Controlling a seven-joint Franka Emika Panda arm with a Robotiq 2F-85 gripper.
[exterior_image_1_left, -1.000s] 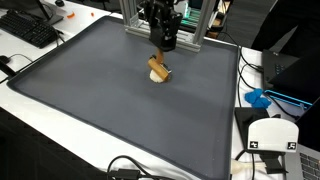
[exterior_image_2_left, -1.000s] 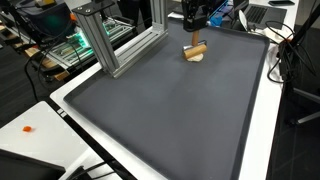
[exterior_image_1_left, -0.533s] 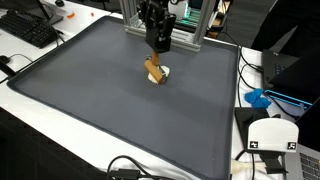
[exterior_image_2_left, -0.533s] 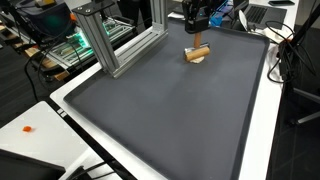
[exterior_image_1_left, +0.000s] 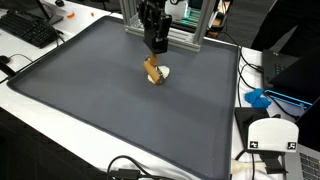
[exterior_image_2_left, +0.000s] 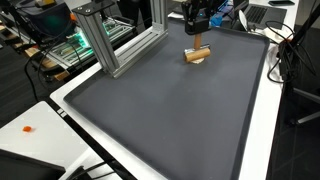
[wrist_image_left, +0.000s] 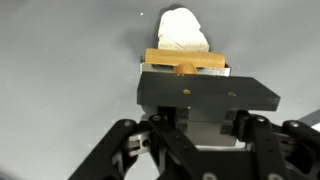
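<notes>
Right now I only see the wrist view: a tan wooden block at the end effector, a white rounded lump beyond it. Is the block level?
Observer: Yes, in an exterior view the tan wooden block rests about level on top of the white rounded lump.
Operator: What's around?
Observer: A black keyboard lies off one corner of the dark grey mat.
Operator: And behind?
Observer: An aluminium frame stands at the mat's edge.

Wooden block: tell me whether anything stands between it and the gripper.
An upright wooden handle does. The gripper hangs directly over the wooden block. The white lump lies under the block, beyond it in the wrist view, not in between.
</notes>
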